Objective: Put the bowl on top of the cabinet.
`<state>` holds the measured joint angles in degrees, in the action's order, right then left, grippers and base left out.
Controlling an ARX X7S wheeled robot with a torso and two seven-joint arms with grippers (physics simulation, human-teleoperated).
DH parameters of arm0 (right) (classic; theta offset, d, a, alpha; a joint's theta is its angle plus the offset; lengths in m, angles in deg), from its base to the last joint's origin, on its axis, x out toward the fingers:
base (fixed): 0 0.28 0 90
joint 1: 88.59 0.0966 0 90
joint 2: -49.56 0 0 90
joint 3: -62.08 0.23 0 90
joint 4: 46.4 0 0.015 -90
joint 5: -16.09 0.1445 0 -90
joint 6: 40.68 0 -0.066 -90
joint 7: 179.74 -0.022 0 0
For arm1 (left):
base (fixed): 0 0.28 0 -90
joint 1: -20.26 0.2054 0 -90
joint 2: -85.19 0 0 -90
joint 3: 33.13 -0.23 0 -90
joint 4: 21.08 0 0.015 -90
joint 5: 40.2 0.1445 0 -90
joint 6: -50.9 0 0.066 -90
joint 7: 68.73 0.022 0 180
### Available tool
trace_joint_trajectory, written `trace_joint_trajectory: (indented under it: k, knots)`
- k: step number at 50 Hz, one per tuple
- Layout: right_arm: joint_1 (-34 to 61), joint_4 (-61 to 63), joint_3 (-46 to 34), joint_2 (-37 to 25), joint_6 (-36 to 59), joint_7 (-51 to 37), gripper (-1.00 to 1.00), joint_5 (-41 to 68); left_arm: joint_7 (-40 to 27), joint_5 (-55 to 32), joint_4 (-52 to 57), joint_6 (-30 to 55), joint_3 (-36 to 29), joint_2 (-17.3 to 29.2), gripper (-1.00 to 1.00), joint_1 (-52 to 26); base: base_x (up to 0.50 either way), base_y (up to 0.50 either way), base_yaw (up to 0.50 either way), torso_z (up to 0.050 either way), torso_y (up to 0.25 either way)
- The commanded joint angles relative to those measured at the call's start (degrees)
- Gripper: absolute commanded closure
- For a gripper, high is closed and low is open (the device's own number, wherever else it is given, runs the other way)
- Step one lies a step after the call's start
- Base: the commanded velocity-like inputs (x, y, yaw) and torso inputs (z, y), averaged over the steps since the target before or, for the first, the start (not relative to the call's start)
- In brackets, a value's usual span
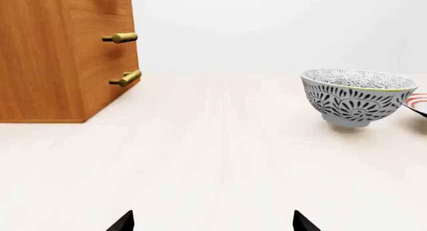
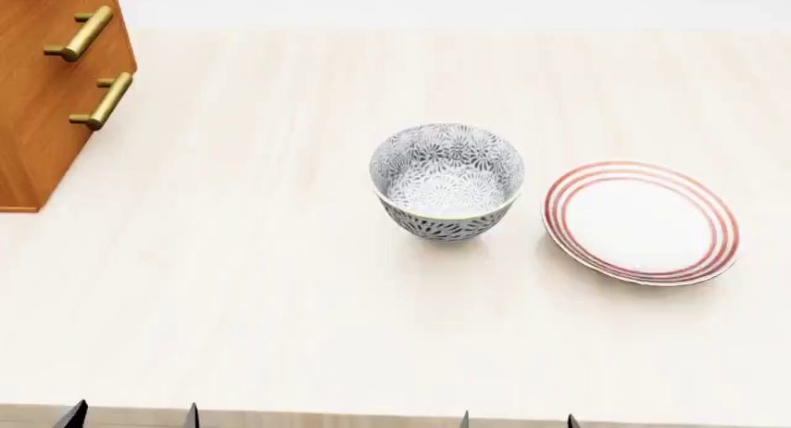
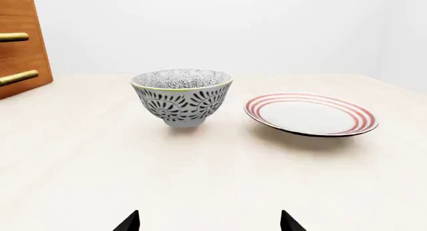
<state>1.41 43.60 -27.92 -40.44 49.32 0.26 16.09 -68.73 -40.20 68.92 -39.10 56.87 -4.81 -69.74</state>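
The bowl (image 2: 446, 180) stands upright in the middle of the pale table, black-and-white floral with a pale rim; it also shows as the bowl (image 1: 357, 95) and the bowl (image 3: 181, 96). The orange-brown cabinet (image 2: 37, 104) with brass handles stands at the far left; its top is out of view. Another view shows the cabinet (image 1: 60, 56). My left gripper (image 2: 131, 416) and right gripper (image 2: 518, 421) sit at the table's near edge, only their dark tips showing. Both are open and hold nothing, well short of the bowl: left gripper (image 1: 213, 222), right gripper (image 3: 209, 222).
A flat white plate with red rings (image 2: 640, 222) lies just right of the bowl, close to it, also seen as the plate (image 3: 310, 115). The light wooden table (image 2: 247, 289) stretches between the cabinet and the bowl.
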Motion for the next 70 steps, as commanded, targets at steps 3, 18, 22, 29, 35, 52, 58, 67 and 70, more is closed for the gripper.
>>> trace_joint_trajectory:
  k: [3,18,22,29,35,52,58,67,70]
  knots:
    - [-0.27,0.48,-1.63,-1.42,0.20,-1.67,-1.00,1.50,-1.83,-0.88,-0.65,-0.37,-2.08,1.33,-1.00,0.01,0.00,0.00,0.00,0.000,0.000]
    - [1.33,0.04,-3.19,-2.90,4.90,-4.26,-1.00,5.19,-3.39,-3.11,0.20,-0.52,-4.38,3.43,-1.00,0.39,0.00,0.00,0.00,0.000,0.000]
    - [1.78,-0.76,-2.94,-2.72,4.07,-6.17,-1.00,5.32,-3.67,-3.56,-0.17,-0.56,-4.74,3.77,-1.00,0.17,0.00,0.04,0.00,0.000,0.000]
    - [1.96,-0.80,-3.17,-3.22,3.80,-7.05,-1.00,6.82,-4.28,-3.93,-0.65,-0.67,-5.42,4.27,-1.00,-0.13,0.00,0.48,0.00,0.000,0.000]
    - [1.82,-0.62,-3.81,-3.74,3.52,-7.51,-1.00,7.35,-4.78,-4.30,-0.54,-0.71,-5.89,4.65,-1.00,-0.07,0.00,0.50,0.00,0.000,0.000]
    - [2.42,-1.40,-5.08,-4.39,3.40,-9.08,-1.00,8.70,-5.79,-5.00,-1.59,-0.86,-7.47,5.81,-1.00,-0.66,0.00,0.41,0.00,0.000,0.000]
    - [2.20,-1.16,-5.74,-4.81,3.23,-9.40,-1.00,8.90,-6.30,-5.29,-1.18,-0.89,-7.81,6.18,-1.00,-0.45,0.00,0.00,0.00,0.000,0.000]
    - [-0.16,3.01,-5.87,-5.58,3.06,-11.11,-1.00,9.35,-7.50,-4.87,4.28,-1.02,-8.64,7.06,-1.00,2.62,0.00,0.00,0.00,0.000,0.000]
    - [-2.90,7.29,-5.85,-6.15,2.57,-11.46,-1.00,9.82,-8.94,-3.00,7.33,-1.79,-9.26,7.31,-1.00,4.68,0.00,0.00,0.00,0.000,0.000]
